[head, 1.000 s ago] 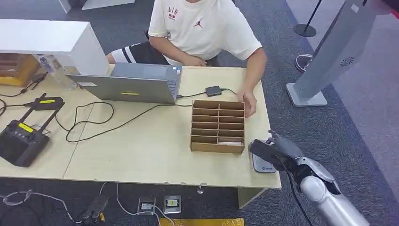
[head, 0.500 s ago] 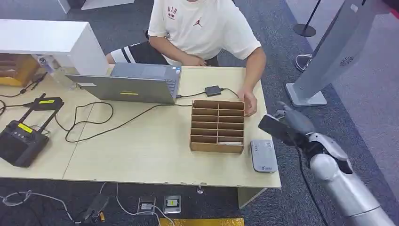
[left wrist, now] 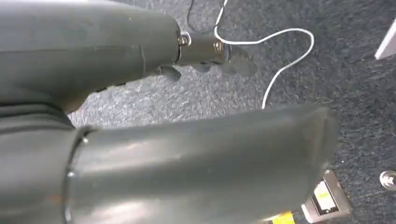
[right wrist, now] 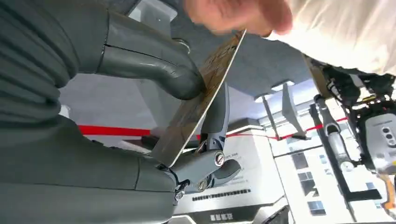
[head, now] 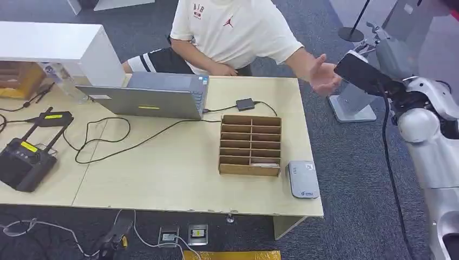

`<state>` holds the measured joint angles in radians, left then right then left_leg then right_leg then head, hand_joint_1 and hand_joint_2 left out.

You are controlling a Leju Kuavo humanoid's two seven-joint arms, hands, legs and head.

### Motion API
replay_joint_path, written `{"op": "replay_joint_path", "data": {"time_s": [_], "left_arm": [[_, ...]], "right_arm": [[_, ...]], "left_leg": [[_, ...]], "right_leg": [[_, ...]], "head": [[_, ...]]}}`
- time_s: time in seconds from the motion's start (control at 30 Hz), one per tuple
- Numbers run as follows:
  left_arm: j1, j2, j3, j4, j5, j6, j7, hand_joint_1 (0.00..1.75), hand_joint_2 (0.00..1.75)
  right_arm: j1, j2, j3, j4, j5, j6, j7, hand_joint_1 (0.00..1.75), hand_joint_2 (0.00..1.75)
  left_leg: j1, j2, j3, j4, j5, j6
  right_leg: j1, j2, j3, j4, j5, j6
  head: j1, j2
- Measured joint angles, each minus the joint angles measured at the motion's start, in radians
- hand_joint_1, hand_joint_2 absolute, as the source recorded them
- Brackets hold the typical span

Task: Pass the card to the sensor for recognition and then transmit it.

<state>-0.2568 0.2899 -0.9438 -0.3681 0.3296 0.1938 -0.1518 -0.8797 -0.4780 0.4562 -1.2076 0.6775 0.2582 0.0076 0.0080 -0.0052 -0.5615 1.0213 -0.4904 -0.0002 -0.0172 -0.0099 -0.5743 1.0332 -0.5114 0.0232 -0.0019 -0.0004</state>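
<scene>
1. Head view: we hold our right hand [head: 387, 59] high at the far right, past the table's edge, gripping the thin brownish rectangular card [head: 361, 73]. The seated person's open hand [head: 322, 74] reaches out just beside the card's left end; we cannot tell whether they touch. The small grey flat sensor box [head: 302, 179] lies on the pale wooden table [head: 178, 173], near its right front corner, just right of the brown cardboard divider tray [head: 251, 145], well apart from the card.

2. Left wrist view: our left hand [left wrist: 187, 154] hangs over dark carpet; whether its fingers are apart or curled, we cannot tell.

3. Right wrist view: the grey thumb and darker fingers [right wrist: 215, 116] pinch the card [right wrist: 201, 100] edge-on, with the person's blurred hand [right wrist: 238, 14] at its free end.

4. We judge the handover step is in hand. Next we need to hold steady until the person grips the card, then release it.
</scene>
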Motion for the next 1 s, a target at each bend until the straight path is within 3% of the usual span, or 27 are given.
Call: {"op": "replay_joint_path", "data": {"time_s": [0.4,0.43,0.47,0.5,0.53,0.83,0.93,1.0], "left_arm": [[-0.018,-0.005,0.023,0.0,-0.017,-0.012,0.019,0.0,0.0],[-0.017,-0.005,0.025,0.0,-0.014,-0.012,0.019,0.0,0.0],[-0.015,-0.005,0.027,0.0,-0.013,-0.012,0.019,0.0,0.0],[-0.013,-0.005,0.03,0.0,-0.01,-0.011,0.019,0.0,0.0],[-0.009,-0.005,0.034,0.0,-0.008,-0.01,0.019,0.0,0.0],[0.015,-0.002,0.055,-0.009,0.0,0.005,0.018,0.0,0.0],[0.02,-0.001,0.061,-0.011,0.0,0.011,0.005,0.0,0.0],[0.025,0.001,0.066,-0.012,0.003,0.015,-0.007,0.0,0.0]], "right_arm": [[-0.02,0.098,0.031,0.244,0.032,-0.082,-0.038,1.75,1.75],[-0.023,0.108,0.033,0.262,0.033,-0.088,-0.043,1.54,1.75],[-0.025,0.113,0.034,0.273,0.033,-0.091,-0.045,0.16,1.75],[-0.028,0.121,0.037,0.287,0.034,-0.095,-0.047,0.16,1.75],[-0.031,0.128,0.042,0.301,0.035,-0.101,-0.051,0.0,1.75],[-0.048,0.174,0.058,0.373,0.021,-0.159,-0.084,0.0,1.75],[-0.048,0.178,0.057,0.375,-0.052,-0.151,-0.105,0.0,1.75],[-0.047,0.178,0.049,0.365,-0.174,-0.095,-0.129,0.0,1.75]], "left_leg": [[0.0,-0.001,0.0,0.0,0.0,0.0],[0.0,-0.001,0.0,0.0,0.0,0.0],[0.0,-0.001,0.0,0.0,0.0,0.0],[0.0,0.0,0.0,0.0,0.0,0.0],[0.0,0.0,0.0,0.0,0.0,0.0],[0.0,-0.001,0.0,0.0,0.0,0.0],[0.0,-0.001,0.0,0.0,0.0,0.0],[0.0,-0.001,0.0,0.0,0.0,0.0]], "right_leg": [[0.001,0.0,0.0,0.0,0.0,0.0],[0.001,0.0,0.0,0.0,0.0,0.0],[0.001,0.0,0.0,0.0,0.0,0.0],[0.001,0.0,0.0,0.0,0.0,0.0],[0.001,0.0,0.0,0.0,0.0,0.0],[0.0,0.0,0.0,0.0,0.0,0.0],[0.0,0.0,0.0,0.0,0.0,0.0],[0.0,0.0,0.0,0.0,0.0,0.0]], "head": [[0.0,0.0],[0.0,0.0],[0.0,0.0],[0.0,0.0],[0.0,0.0],[0.0,0.0],[0.0,0.0],[0.0,0.0]]}}
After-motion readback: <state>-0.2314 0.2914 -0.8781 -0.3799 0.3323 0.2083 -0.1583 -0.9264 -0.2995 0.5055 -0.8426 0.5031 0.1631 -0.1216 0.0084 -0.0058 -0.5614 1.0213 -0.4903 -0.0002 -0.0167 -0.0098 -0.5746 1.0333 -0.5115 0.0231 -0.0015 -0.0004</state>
